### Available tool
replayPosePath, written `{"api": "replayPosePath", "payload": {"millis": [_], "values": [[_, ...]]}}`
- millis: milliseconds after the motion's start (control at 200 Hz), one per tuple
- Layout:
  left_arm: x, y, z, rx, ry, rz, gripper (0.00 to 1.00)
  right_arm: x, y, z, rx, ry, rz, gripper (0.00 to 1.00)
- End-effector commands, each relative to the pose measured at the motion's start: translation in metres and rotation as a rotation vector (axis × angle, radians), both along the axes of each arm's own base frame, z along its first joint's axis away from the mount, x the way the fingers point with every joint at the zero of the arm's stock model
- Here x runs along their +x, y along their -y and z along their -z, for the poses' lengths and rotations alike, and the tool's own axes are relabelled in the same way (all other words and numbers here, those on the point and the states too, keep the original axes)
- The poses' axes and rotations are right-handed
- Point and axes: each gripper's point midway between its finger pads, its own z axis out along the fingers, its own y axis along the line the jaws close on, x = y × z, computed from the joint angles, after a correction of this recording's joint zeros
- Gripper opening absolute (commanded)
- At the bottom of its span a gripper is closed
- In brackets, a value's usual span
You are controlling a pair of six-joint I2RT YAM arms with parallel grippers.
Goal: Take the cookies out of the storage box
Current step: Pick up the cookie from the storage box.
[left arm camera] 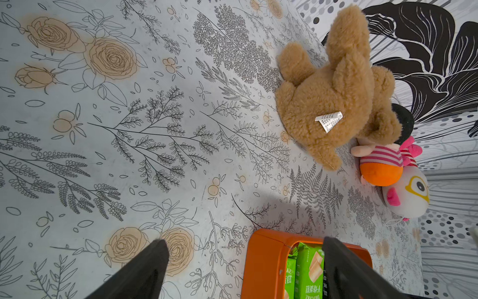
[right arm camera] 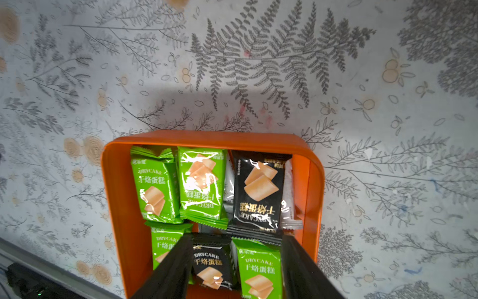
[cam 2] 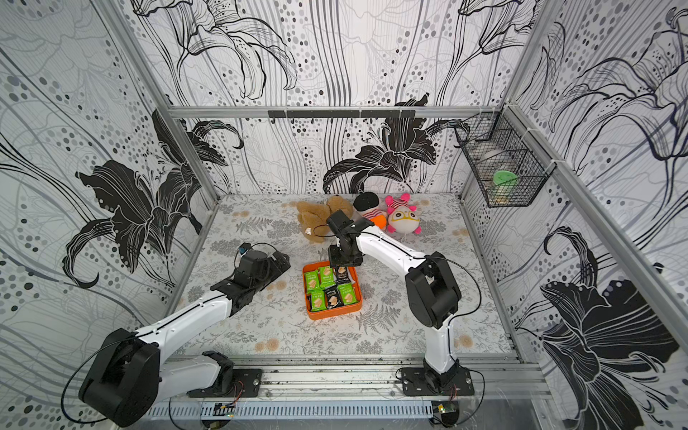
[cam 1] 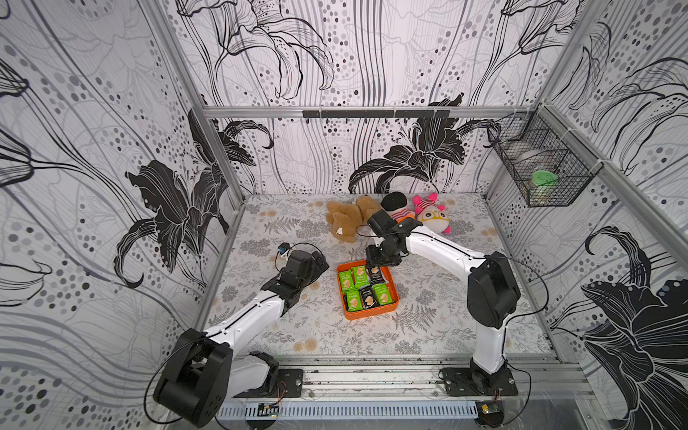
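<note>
The orange storage box (cam 1: 368,315) (cam 2: 333,314) sits mid-table, filled with the cookies (cam 1: 363,286) (cam 2: 329,288), green and black packets. My right gripper (cam 1: 374,270) (cam 2: 341,268) hangs over the box's far end. In the right wrist view its jaws (right arm camera: 236,239) stand apart above a black packet (right arm camera: 210,261) and a green packet (right arm camera: 258,269), gripping neither. My left gripper (cam 1: 322,266) (left arm camera: 245,240) is open just left of the box, with a corner of the box (left arm camera: 263,259) and green cookies (left arm camera: 307,269) between its fingers' lines.
A brown plush bear (cam 1: 348,219) and a pink striped plush toy (cam 1: 432,216) lie at the back of the table, behind the right arm. A black wire basket (cam 1: 543,167) hangs on the right wall.
</note>
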Motion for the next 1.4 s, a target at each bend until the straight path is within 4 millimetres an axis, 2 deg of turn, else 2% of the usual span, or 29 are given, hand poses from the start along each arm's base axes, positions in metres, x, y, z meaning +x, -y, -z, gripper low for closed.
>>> {"api": "replayPosePath", "payload": {"millis": [0, 165, 190, 446, 776, 1392], "values": [[0.000, 0.003, 0.002, -0.029, 0.016, -0.004, 0.97, -0.001, 0.005, 0.011, -0.044, -0.025, 0.027, 0.62], [-0.004, 0.001, 0.005, -0.036, 0.012, -0.014, 0.97, 0.000, 0.006, 0.027, -0.080, -0.049, 0.020, 0.62], [-0.005, 0.000, 0.006, -0.036, 0.011, -0.018, 0.97, 0.004, 0.003, 0.023, -0.076, -0.037, 0.020, 0.62], [-0.008, -0.007, 0.004, -0.013, 0.019, -0.038, 0.97, 0.009, 0.007, 0.036, -0.135, -0.053, 0.023, 0.62], [-0.007, -0.005, 0.004, -0.024, 0.012, -0.041, 0.97, 0.006, 0.009, 0.050, -0.156, -0.079, 0.007, 0.61], [-0.025, -0.017, 0.008, -0.011, 0.000, -0.068, 0.97, 0.004, 0.006, 0.073, -0.168, -0.112, -0.004, 0.58]]}}
